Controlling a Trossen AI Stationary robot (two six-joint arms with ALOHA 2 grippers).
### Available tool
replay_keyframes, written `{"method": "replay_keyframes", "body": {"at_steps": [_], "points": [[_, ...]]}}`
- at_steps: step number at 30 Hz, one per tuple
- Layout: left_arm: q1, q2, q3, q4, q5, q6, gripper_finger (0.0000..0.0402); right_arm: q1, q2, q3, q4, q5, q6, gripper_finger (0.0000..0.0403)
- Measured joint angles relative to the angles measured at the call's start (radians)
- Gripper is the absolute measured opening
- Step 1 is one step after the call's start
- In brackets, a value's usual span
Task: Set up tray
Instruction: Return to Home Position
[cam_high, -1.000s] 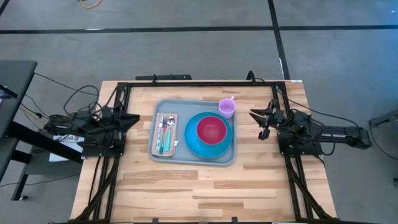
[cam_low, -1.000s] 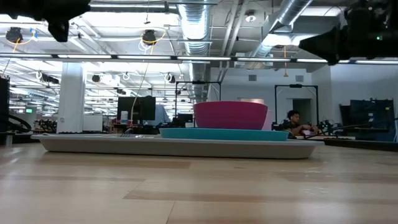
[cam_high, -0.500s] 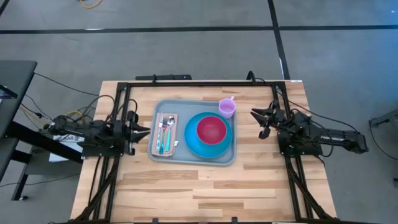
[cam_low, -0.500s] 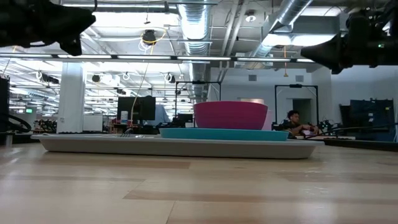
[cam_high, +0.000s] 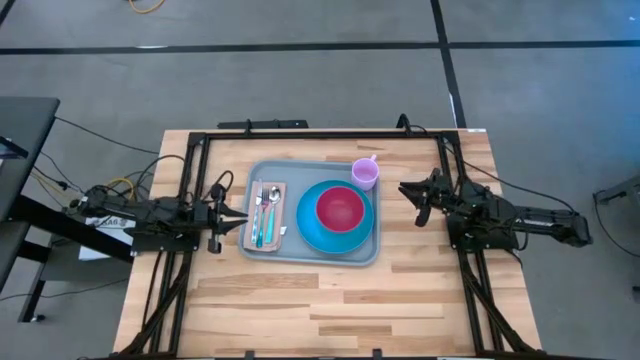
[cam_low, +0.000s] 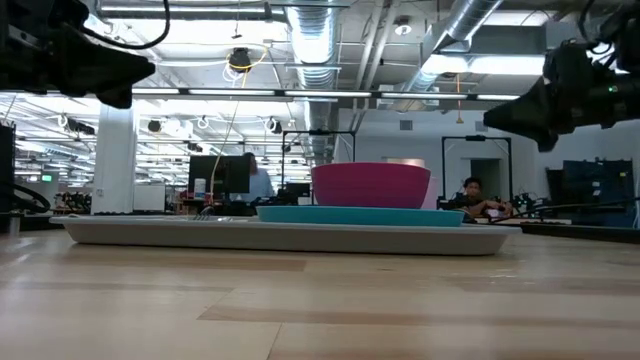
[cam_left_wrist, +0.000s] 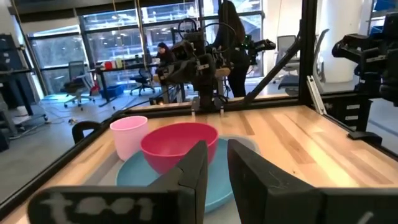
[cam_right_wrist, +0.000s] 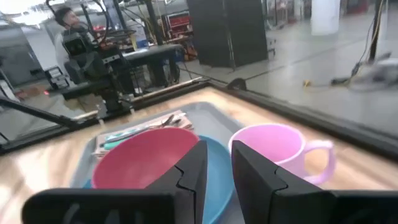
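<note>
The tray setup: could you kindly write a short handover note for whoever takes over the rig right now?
Left gripper: holds nothing, raised at the tray's left edge, beside the napkin.
Right gripper: holds nothing, raised to the right of the tray, near the pink cup.
Tray: mid-table. It carries the napkin with the cutlery on it, the blue plate with the red bowl on it, and the cup in a corner.
Done: the tray looks fully laid.
Left: bring both arms home.

Pale grey-blue tray (cam_high: 300, 172) on the light, plank-striped wood table (cam_high: 300, 300), bright blue plate (cam_high: 308, 232), magenta bowl (cam_high: 340, 208), pink cup (cam_high: 365, 174), beige napkin (cam_high: 283, 205), teal-handled spoon (cam_high: 259, 232).
</note>
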Motion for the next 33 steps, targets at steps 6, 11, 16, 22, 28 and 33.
{"method": "replay_keyframes", "body": {"at_steps": [6, 11, 16, 22, 28, 33], "points": [[0.000, 0.000, 0.000, -0.001, 0.000, 0.003, 0.0052, 0.000, 0.002, 0.000, -0.015, -0.003, 0.065, 0.0067], [0.000, 0.005, -0.001, -0.002, 0.001, 0.003, 0.0052, 0.000, 0.002, 0.000, -0.015, -0.002, 0.066, 0.0067], [0.000, 0.005, -0.001, -0.002, 0.002, -0.007, 0.0052, 0.000, 0.002, -0.001, -0.015, -0.002, 0.066, 0.0067], [0.000, 0.005, -0.001, -0.003, 0.003, -0.021, 0.0052, 0.000, 0.002, -0.001, -0.015, -0.002, 0.066, 0.0067], [0.000, 0.005, -0.002, -0.004, 0.003, -0.031, 0.0052, 0.000, 0.002, -0.001, -0.015, -0.002, 0.066, 0.0067], [0.000, 0.005, -0.002, -0.004, 0.003, -0.023, 0.0052, 0.000, 0.002, -0.001, -0.016, -0.002, 0.066, 0.0067]]}}
